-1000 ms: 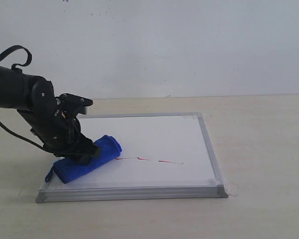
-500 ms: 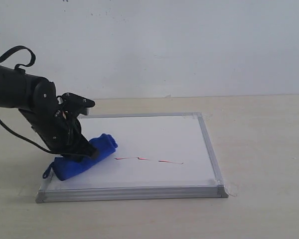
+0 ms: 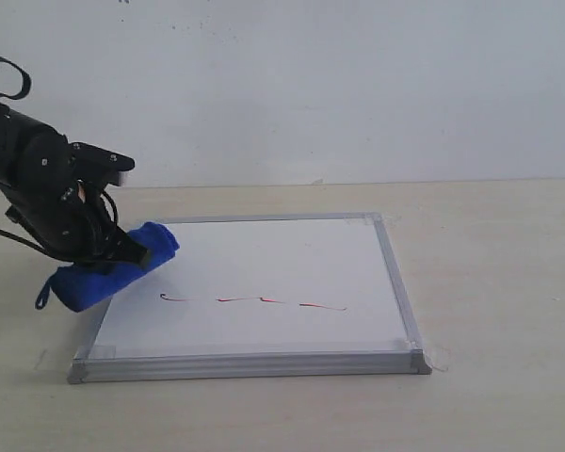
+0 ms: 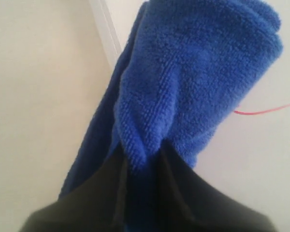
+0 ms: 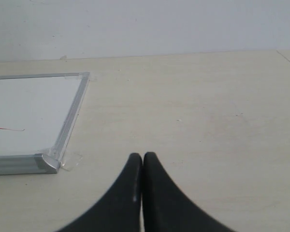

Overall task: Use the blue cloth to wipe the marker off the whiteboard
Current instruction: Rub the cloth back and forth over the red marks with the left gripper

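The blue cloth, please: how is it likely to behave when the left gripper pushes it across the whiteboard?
Probably soft and floppy: the cloth pinches to a narrow waist in the left gripper. Likely light: the roll keeps its shape on either side of the grip with little sag. Its fluffy pile should drag rather than slide on the whiteboard.

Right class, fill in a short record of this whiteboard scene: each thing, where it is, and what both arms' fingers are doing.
Board: flat white whiteboard with silver-grey metal frame, lying on pale wooden table
Mark: thin wavy red marker line, broken by gaps, on the board's near half
Cloth: rolled royal-blue cloth, at the board's left edge, apart from the line
Left fingers: shut on the cloth
Right fingers: shut, empty, over the table, off the board
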Tool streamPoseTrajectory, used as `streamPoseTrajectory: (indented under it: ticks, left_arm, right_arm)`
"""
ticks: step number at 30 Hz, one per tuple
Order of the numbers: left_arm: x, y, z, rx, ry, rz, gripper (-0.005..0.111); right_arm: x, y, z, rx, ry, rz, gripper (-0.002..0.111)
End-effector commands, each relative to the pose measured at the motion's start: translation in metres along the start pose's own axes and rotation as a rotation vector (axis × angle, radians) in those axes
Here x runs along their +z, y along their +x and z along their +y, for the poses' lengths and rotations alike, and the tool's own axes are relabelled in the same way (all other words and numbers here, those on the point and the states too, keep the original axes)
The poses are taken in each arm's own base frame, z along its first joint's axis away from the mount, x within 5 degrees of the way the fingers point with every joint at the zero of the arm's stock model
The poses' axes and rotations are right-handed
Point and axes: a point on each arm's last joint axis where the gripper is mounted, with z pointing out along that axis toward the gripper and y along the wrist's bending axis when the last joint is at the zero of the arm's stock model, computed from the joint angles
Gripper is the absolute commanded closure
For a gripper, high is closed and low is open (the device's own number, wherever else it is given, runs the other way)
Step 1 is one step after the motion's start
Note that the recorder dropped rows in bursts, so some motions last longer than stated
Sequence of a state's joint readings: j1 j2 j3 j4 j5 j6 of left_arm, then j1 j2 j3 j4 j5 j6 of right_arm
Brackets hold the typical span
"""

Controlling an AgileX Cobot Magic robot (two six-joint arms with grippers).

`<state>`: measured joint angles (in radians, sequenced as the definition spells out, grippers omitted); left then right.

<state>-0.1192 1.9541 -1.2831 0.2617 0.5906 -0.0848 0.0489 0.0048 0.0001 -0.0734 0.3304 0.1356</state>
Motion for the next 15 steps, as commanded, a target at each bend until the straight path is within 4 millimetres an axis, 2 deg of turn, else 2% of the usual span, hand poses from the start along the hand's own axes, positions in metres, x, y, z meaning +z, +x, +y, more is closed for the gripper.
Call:
streamPoseTrajectory:
  ticks: [1,8,15]
  left_arm:
    - [0.016,0.002,-0.024,0.02,0.037,0.023,0.103]
    - [0.03,0.002,-0.06,0.048,0.076,0.015,0.103]
    - [0.024,0.004,-0.1,0.128,0.128,0.015,0.103]
  right_arm:
    - [0.0,-0.001,-0.001,-0.006,0.009,-0.014,0.108]
    - [0.0,-0.001,-0.001,-0.006,0.009,-0.014,0.108]
    - [0.0,-0.001,-0.001,-0.006,0.009,-0.014,0.108]
